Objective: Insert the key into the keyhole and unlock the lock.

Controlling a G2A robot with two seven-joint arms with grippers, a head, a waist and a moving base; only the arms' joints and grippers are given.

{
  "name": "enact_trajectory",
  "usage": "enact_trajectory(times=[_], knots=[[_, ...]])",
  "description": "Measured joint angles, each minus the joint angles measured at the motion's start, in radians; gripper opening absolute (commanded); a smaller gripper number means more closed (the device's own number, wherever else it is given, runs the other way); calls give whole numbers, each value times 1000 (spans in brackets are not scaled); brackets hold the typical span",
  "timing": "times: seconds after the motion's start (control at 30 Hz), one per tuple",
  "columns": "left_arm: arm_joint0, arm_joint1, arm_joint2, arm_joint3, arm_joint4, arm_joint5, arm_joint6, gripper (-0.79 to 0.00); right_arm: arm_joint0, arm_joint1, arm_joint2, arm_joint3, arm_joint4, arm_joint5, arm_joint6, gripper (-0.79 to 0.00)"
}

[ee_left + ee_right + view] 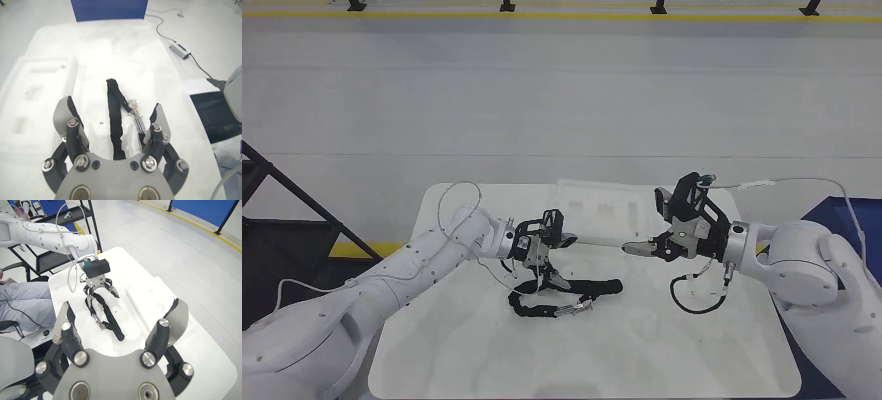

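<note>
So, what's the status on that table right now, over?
Left end effector open, above cable lock. Right end effector open, off the lock. Keys at lock's metal end, ungripped. Foam tray alongside, nothing blocking.

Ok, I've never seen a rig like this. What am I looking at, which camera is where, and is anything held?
It is a robot with two white arms, each ending in a two-fingered gripper, working at a white table. The top view looks down from the robot itself. The other two pictures come from cameras on the wrists, so each shows its own gripper's fingers close up. On the table lies a black sleeved cable lock, bent into a V, with a bunch of keys at its metal end. Whether a key is in the keyhole I cannot tell. A white foam tray sits at the table's far edge. The left gripper is open, with the lock on the table below its fingers, not clamped. The right gripper is open too, above the table, and holds nothing.
</note>
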Motion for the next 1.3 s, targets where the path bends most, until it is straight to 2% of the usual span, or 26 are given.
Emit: enact_trajectory(times=[0.2, 0.33, 0.57, 0.63, 0.87, 1.3], knots=[[-108, 43, 0, -26, -92, 0, 8, 0, 137, -20, -70, 150, 32, -120, -9, 0], [-186, 69, 0, -33, -157, 0, -64, 0, 248, -35, -122, 259, 57, -195, 16, 0], [-296, 93, 0, -44, -359, 0, -153, 0, 396, -49, -154, 381, 93, -244, 57, 0], [-318, 98, 0, -48, -413, 0, -210, 0, 428, -51, -158, 404, 104, -254, 64, 0], [-372, 98, 0, -56, -611, 0, -468, 0, 489, -56, -178, 450, 130, -273, 90, 0], [-372, 98, 0, -55, -604, 0, -461, -1, 489, -56, -178, 450, 130, -273, 90, -1]])
